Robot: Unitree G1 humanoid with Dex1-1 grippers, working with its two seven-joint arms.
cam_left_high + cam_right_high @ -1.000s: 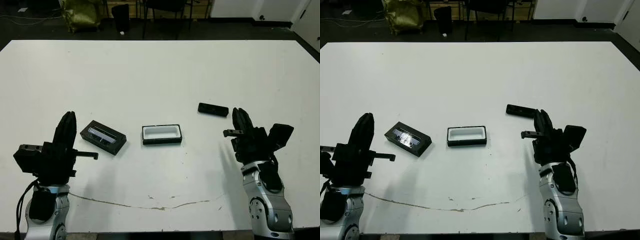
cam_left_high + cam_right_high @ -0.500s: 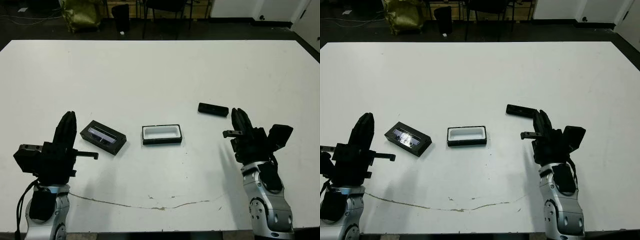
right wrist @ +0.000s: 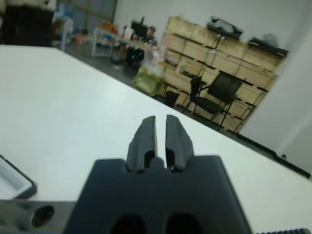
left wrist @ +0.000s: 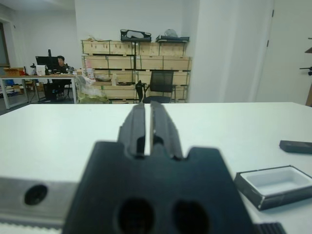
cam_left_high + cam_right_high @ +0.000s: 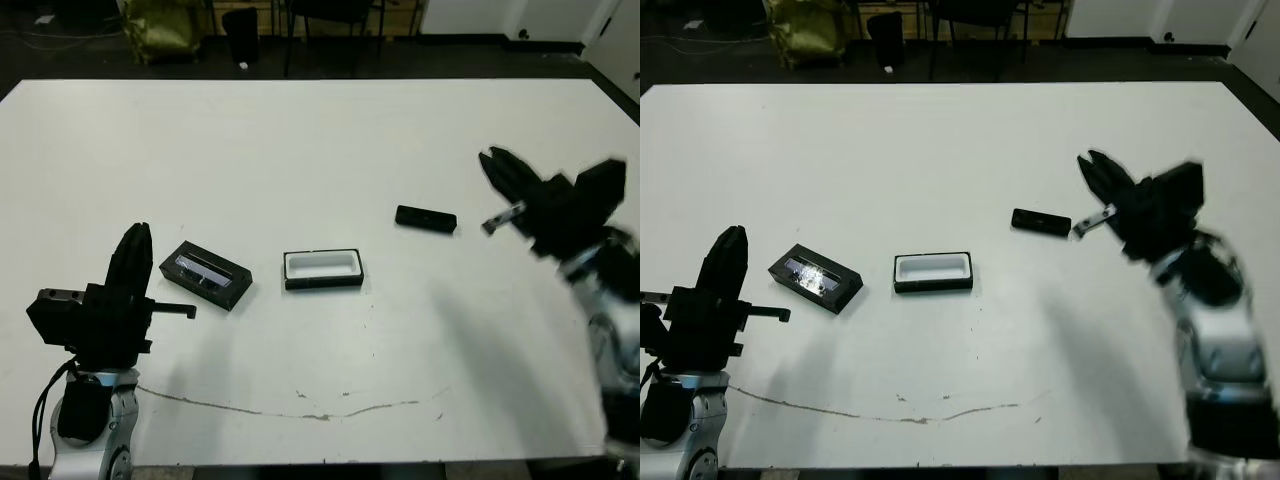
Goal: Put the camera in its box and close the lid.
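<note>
Right gripper (image 5: 1092, 170) is hanging clenched and empty, raised just right of the camera (image 5: 426, 218), a slim matte black bar. Left gripper (image 5: 133, 250) is clenched, empty, near-left. White-lined box (image 5: 323, 269) is sitting open mid-table, the glossy-windowed lid (image 5: 206, 275) lying left of it.
</note>
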